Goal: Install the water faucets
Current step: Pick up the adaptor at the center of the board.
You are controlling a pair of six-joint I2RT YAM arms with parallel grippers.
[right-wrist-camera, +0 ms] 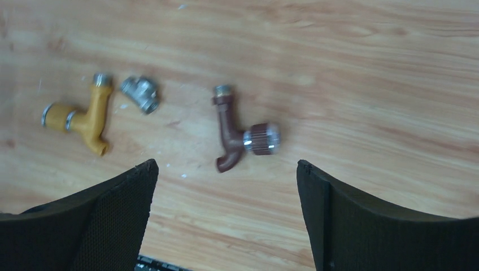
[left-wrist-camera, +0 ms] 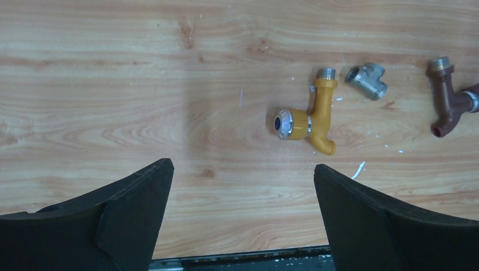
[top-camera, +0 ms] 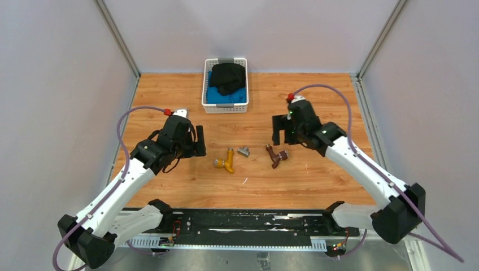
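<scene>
the left gripper [left-wrist-camera: 242, 169] has its two black fingers [left-wrist-camera: 130, 214] spread wide apart, with nothing between them; they hang over bare wood and touch nothing; the right gripper [right-wrist-camera: 227, 165] also has its two fingers [right-wrist-camera: 367, 220] spread wide, holding nothing; there are two taps, and both lie flat on the table [top-camera: 316, 90]; the yellow tap [left-wrist-camera: 321, 116] lies just ahead of the left gripper, a bit toward the middle of the table; its round knob has a silver ring and a blue dot; the brown tap [right-wrist-camera: 229, 132] lies just ahead of the right gripper; it has a silver end and a ribbed round knob on its side; in the right wrist view the tip of its spout is close to the gap between the fingers; between the two taps lies one small grey metal piece [left-wrist-camera: 367, 81], just beside the top end of the yellow tap but not touching it; these three metal things sit in a row near the middle of the table, between the two arms; a few tiny white bits [left-wrist-camera: 359, 169] lie on the wood around them; at the far edge stands one white basket [top-camera: 225, 108]; in it one black cloth [top-camera: 227, 76] lies on top of one blue cloth [top-camera: 217, 97]; each arm carries one purple cable [top-camera: 127, 121], so two cables in all
</scene>
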